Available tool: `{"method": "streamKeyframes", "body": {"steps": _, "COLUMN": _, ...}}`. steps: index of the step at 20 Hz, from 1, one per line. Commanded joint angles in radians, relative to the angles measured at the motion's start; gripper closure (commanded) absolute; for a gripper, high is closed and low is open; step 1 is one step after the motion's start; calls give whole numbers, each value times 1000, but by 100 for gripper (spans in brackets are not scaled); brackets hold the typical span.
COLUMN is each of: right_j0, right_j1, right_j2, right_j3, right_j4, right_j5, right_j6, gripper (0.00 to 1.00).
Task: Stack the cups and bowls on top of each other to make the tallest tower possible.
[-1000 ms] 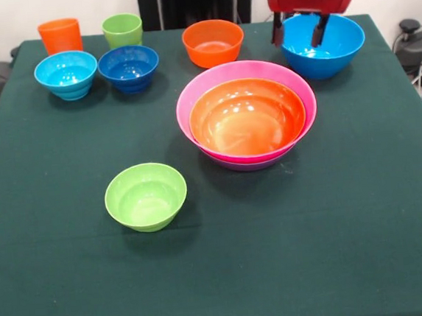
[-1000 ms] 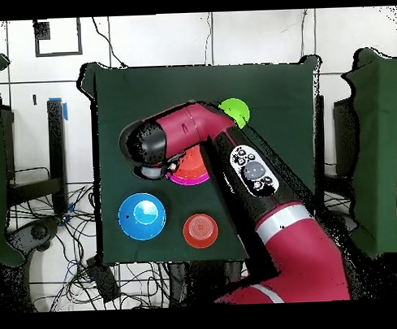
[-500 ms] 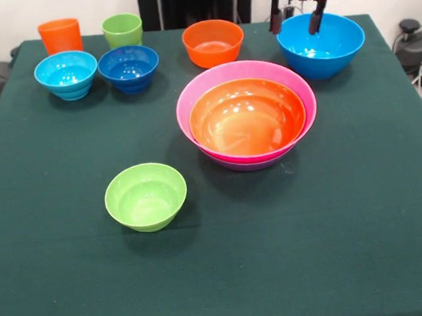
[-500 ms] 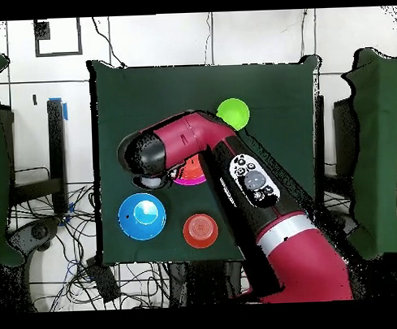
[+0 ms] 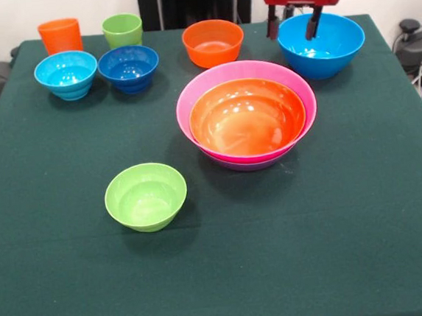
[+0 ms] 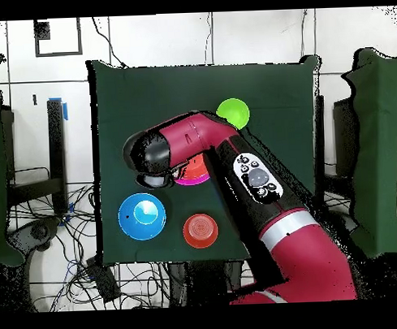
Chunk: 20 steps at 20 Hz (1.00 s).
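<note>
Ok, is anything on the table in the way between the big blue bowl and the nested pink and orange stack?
Nothing visible. The big glossy blue plastic bowl sits on bare green cloth beside the tower of nested bowls; the small orange bowl stands off to the side. The gripper hangs above the blue bowl's rim, jaws open.

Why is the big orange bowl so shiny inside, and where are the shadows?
Front view: lamps above make white glare patches inside the orange bowl and the blue bowl; soft dark shadows sit beside the green bowl and under the pink bowl. Overhead view: the arm hides most bowls, but there is glare to see in the blue bowl.
</note>
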Motion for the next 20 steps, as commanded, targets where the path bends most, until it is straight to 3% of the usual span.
{"method": "streamKeyframes", "body": {"steps": 1, "right_j0": -38, "right_j1": 107, "right_j2": -6, "right_j3": -71, "right_j4": -78, "right_j5": -20, "right_j6": -277, "gripper": 0}}
{"method": "streamKeyframes", "body": {"steps": 11, "right_j0": -36, "right_j1": 181, "right_j2": 17, "right_j3": -218, "right_j4": -69, "right_j5": 138, "right_j6": -413, "gripper": 0}}
{"method": "streamKeyframes", "body": {"steps": 20, "right_j0": -25, "right_j1": 144, "right_j2": 13, "right_j3": -198, "right_j4": -74, "right_j5": 112, "right_j6": -431, "gripper": 0}}
